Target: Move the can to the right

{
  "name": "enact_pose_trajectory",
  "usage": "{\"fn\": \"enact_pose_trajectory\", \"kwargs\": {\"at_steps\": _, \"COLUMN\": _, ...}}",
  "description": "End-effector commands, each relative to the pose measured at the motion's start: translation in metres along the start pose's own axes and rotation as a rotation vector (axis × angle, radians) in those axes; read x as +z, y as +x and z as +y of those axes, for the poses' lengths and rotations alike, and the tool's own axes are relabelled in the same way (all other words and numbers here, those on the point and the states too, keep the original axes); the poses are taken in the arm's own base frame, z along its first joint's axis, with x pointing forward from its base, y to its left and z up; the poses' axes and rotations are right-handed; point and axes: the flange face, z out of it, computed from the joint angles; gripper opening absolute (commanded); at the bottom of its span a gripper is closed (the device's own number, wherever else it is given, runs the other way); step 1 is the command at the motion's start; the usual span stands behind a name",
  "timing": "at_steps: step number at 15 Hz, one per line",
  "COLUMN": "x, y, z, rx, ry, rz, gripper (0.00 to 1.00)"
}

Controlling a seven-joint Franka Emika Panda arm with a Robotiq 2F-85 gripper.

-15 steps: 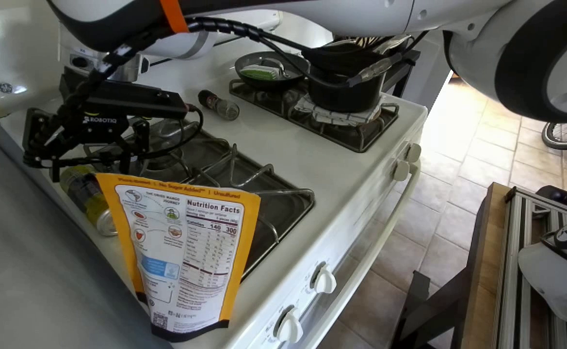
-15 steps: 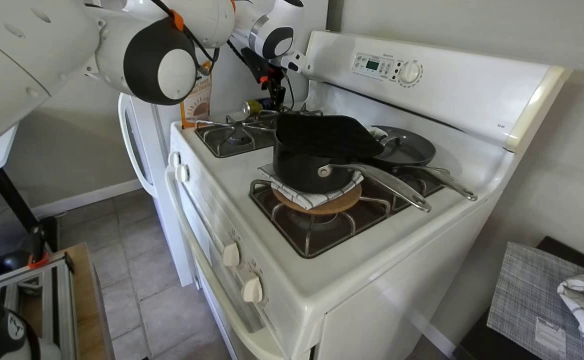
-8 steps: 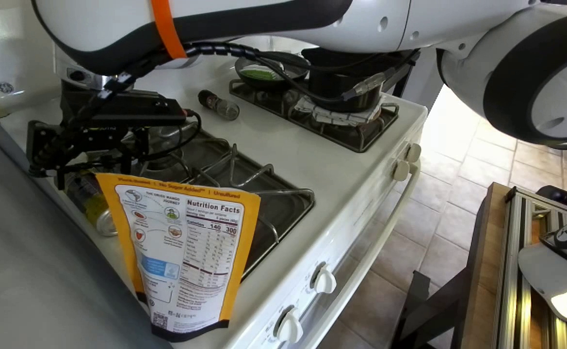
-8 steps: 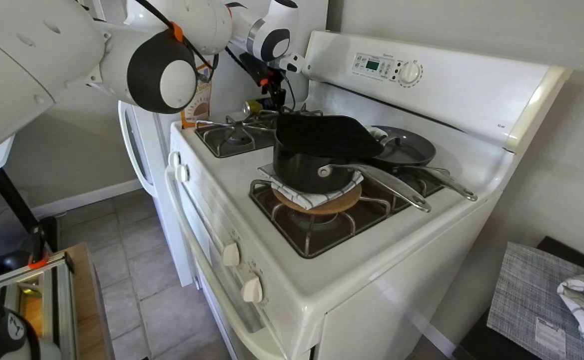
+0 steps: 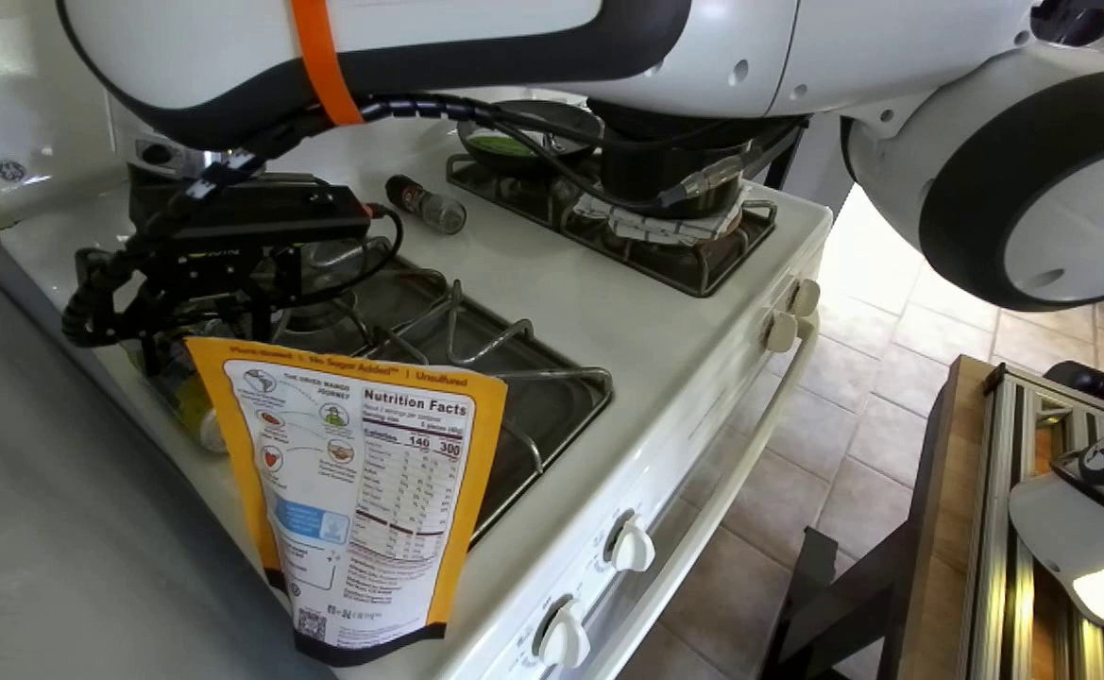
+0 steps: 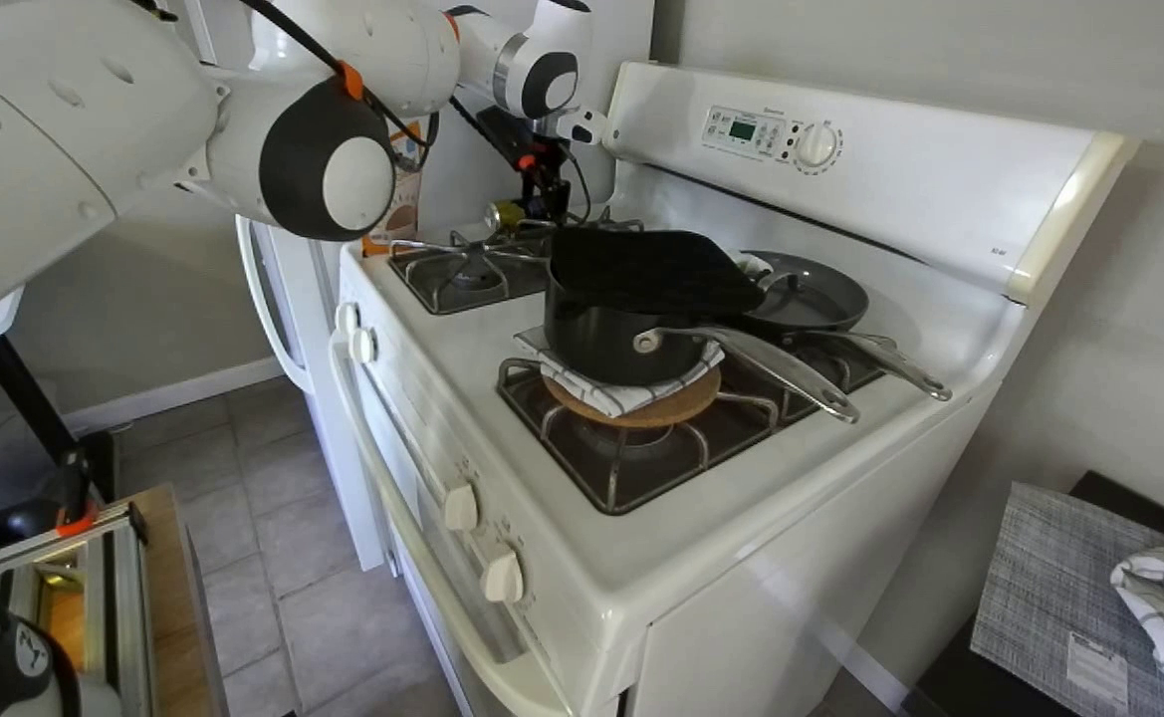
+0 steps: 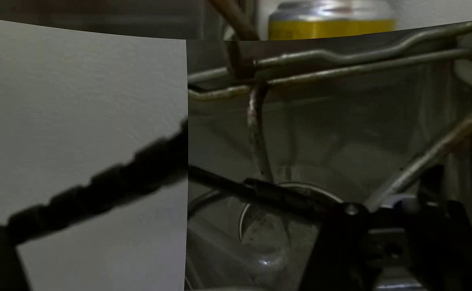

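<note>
Hand [image 5: 205, 344] has lowered over the sideways can [image 6: 504, 216]; clenched or released, I cannot tell.

We see a kitchen, judging by the white stove [image 6: 582, 558], its burner grates [image 6: 615, 468] and knobs [image 6: 503, 578], the dark pot [image 6: 611, 344] and frying pan [image 6: 825, 296] on it, and the tiled floor [image 6: 328, 597].

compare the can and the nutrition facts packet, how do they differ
In an exterior view the packet shows its whole printed face, while the can is partly hidden behind it. The packet stands upright; the can lies on its side. The packet is larger and flat-faced, the can a small cylinder. Both show yellow and are at the same end of the stove.
</note>
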Motion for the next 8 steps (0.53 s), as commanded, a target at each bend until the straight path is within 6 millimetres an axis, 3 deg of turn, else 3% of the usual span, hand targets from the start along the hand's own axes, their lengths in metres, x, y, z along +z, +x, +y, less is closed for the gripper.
{"fn": "enact_pose_trajectory", "kwargs": {"at_steps": 1, "x": 0.0164, "y": -0.0007, "z": 0.0053, "rx": 0.008, "ry": -0.045, "rz": 0.011, "gripper": 0.89}}
{"fn": "enact_pose_trajectory", "kwargs": {"at_steps": 3, "x": 0.0199, "y": -0.0001, "z": 0.0059, "rx": 0.003, "ry": -0.041, "rz": 0.019, "gripper": 0.89}}
{"fn": "enact_pose_trajectory", "kwargs": {"at_steps": 5, "x": 0.0244, "y": -0.0004, "z": 0.007, "rx": 0.005, "ry": -0.041, "rz": 0.02, "gripper": 0.81}}
{"fn": "enact_pose_trajectory", "kwargs": {"at_steps": 7, "x": 0.0257, "y": 0.0002, "z": 0.0056, "rx": 0.001, "ry": -0.035, "rz": 0.026, "gripper": 0.55}}
{"fn": "enact_pose_trajectory", "kwargs": {"at_steps": 8, "x": 0.025, "y": 0.0, "z": 0.0036, "rx": -0.002, "ry": -0.032, "rz": 0.033, "gripper": 0.48}}
